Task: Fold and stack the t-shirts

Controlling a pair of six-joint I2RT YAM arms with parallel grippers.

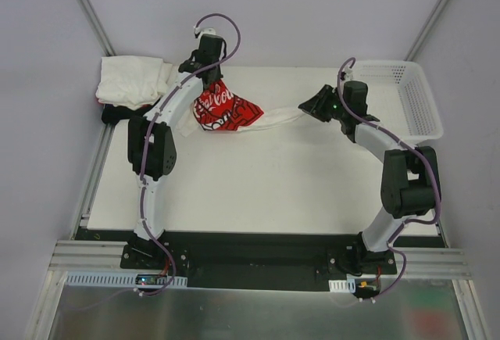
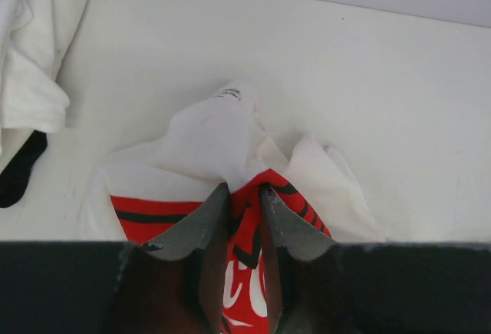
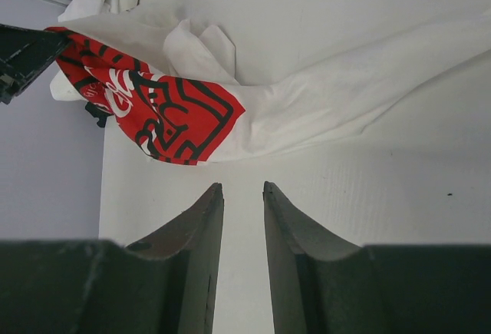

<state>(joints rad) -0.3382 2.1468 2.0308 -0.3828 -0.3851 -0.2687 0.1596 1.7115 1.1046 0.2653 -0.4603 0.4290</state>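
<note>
Though in left claw (image 2: pixel 244 189), red t-shirt (image 1: pixel 229 112) lettering only partial.

The right end effector (image 3: pixel 242 188) fingers slightly apart over the table (image 3: pixel 399 211); red-printed t-shirt (image 3: pixel 180 111) lies stretched beyond them

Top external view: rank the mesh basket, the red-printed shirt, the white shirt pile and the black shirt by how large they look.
1. mesh basket
2. red-printed shirt and white shirt pile: too alike to rank
3. black shirt: only a small part shows beneath the pile
</note>
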